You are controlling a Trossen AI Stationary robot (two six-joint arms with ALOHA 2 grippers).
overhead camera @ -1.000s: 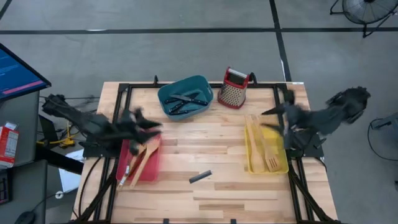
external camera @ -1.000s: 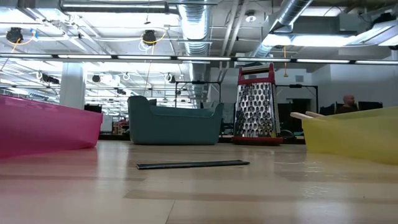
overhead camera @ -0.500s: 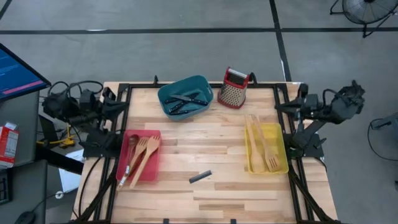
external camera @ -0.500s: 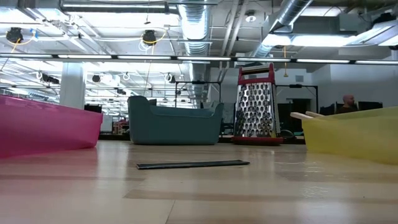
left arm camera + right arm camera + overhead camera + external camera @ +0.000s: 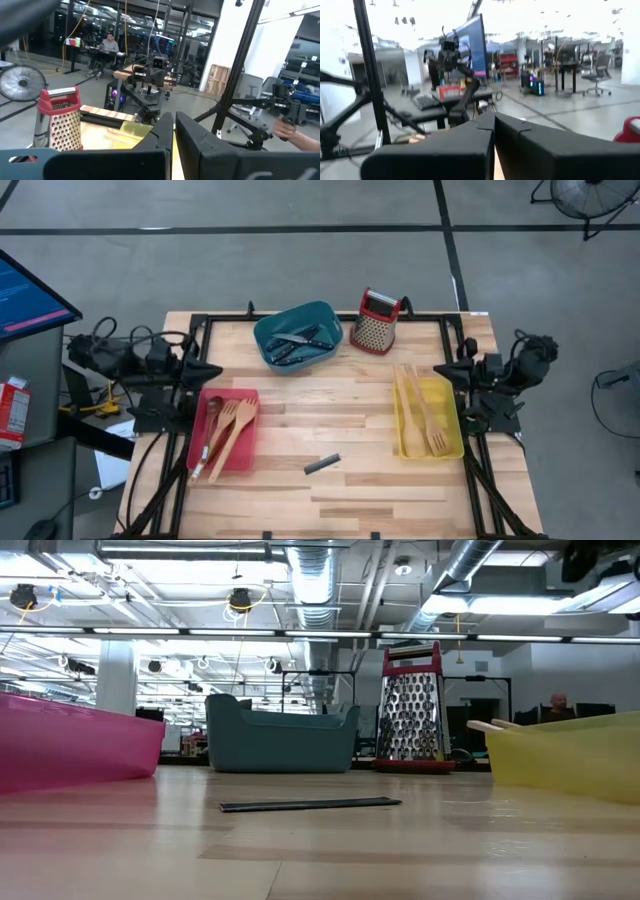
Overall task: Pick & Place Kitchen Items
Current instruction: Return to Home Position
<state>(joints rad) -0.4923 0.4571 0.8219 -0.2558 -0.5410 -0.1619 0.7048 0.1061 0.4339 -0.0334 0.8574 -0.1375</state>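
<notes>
Pale wooden utensils and a dark wooden spoon [image 5: 228, 432] lie in the red bin [image 5: 247, 461]. More pale wooden utensils [image 5: 423, 415] lie in the yellow bin [image 5: 403, 448]. Black-handled knives [image 5: 298, 343] lie in the teal bin [image 5: 270, 330]. A short dark strip [image 5: 322, 464] lies flat on the table between the bins. My left gripper [image 5: 216, 370] is shut and points level at the table's left edge, beyond the red bin's far end. My right gripper [image 5: 438, 369] is shut at the right edge, by the yellow bin's far end. Neither holds anything.
A red-topped metal box grater [image 5: 375, 321] stands upright at the far edge, right of the teal bin. A black frame [image 5: 205, 325] runs along the table's sides. A monitor [image 5: 25, 295] stands off the table's left. Bare wood lies between the bins and along the near edge.
My left gripper has drawn back from over the red bin's far end toward the table's left edge. My right arm has folded back and come down toward the right edge, away from the yellow bin. The utensils, the bins and the dark strip have stayed where they were.
</notes>
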